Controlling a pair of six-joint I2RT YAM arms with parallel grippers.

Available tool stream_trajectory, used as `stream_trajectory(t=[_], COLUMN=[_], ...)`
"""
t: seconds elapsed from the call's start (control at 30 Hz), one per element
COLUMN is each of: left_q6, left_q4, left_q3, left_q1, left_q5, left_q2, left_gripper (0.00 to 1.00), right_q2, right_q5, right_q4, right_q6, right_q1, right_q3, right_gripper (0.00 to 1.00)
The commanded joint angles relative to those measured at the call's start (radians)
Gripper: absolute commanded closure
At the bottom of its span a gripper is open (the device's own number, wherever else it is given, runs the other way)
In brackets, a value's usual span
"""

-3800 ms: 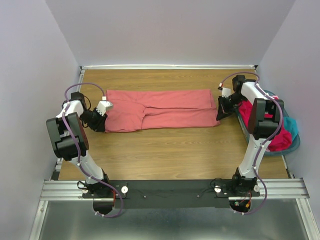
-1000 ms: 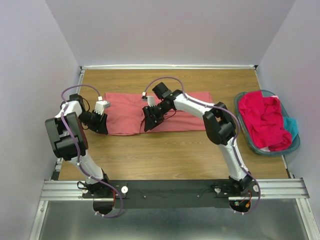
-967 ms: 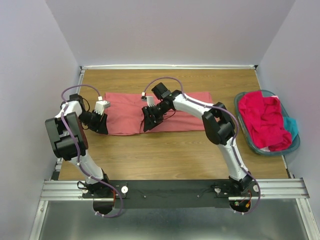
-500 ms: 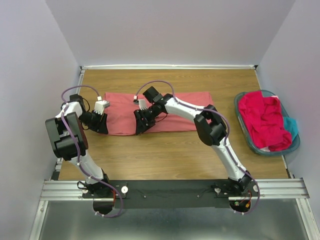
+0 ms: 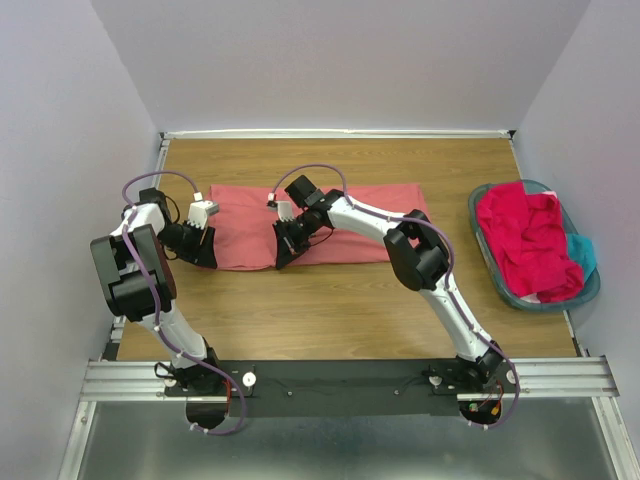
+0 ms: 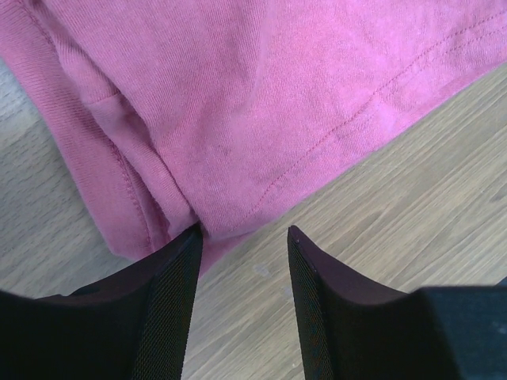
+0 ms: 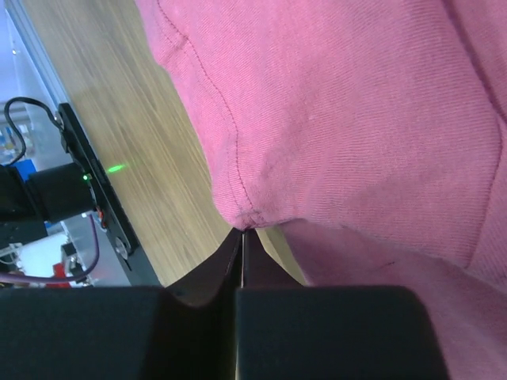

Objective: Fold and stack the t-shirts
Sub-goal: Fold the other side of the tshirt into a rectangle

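The right gripper [image 7: 242, 232] pinches the salmon-pink t-shirt [image 7: 356, 119] only at its jaw tips, so the cloth may slip out. The left gripper [image 6: 243, 237] has its jaws spread.

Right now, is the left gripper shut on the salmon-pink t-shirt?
No, the left gripper is open over the bare wooden table, with the salmon-pink t-shirt only reaching one finger.

T-shirts I count in all: three
salmon-pink t-shirt [image 5: 245, 230]: one
magenta-red t-shirt [image 5: 525, 240]: one
teal t-shirt [image 5: 583, 255]: one, only partly seen
basket [image 5: 487, 262]: one
My arms: two
My pincers: two, namely left gripper [image 6: 242, 253] one, right gripper [image 7: 240, 237] one
Table [image 5: 340, 300]: one
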Motion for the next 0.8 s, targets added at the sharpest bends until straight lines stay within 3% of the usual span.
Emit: stream_trajectory(t=[0.0, 0.23, 0.57, 0.77], left_q6=[-0.013, -0.004, 0.041, 0.027], left_q4=[0.001, -0.018, -0.103, -0.167], left_q3=[0.012, 0.027, 0.122, 0.269], left_q1=[-0.003, -0.003, -0.001, -0.003], left_q5=[-0.037, -0.004, 0.050, 0.101], left_q2=[-0.020, -0.020, -0.041, 0.005], left_gripper=[0.44, 0.60, 0.98, 1.00], right_q2=[0.004, -0.009, -0.035, -0.036], right_q5=[0.010, 0.004, -0.021, -0.021], right_q4=[0.017, 0.020, 0.035, 0.045], right_q6=[0.005, 0.000, -0.009, -0.006], right_q1=[0.006, 0.008, -0.001, -0.040], right_q3=[0.016, 0.011, 0.051, 0.097], right_gripper=[0.97, 0.99, 0.99, 0.99])
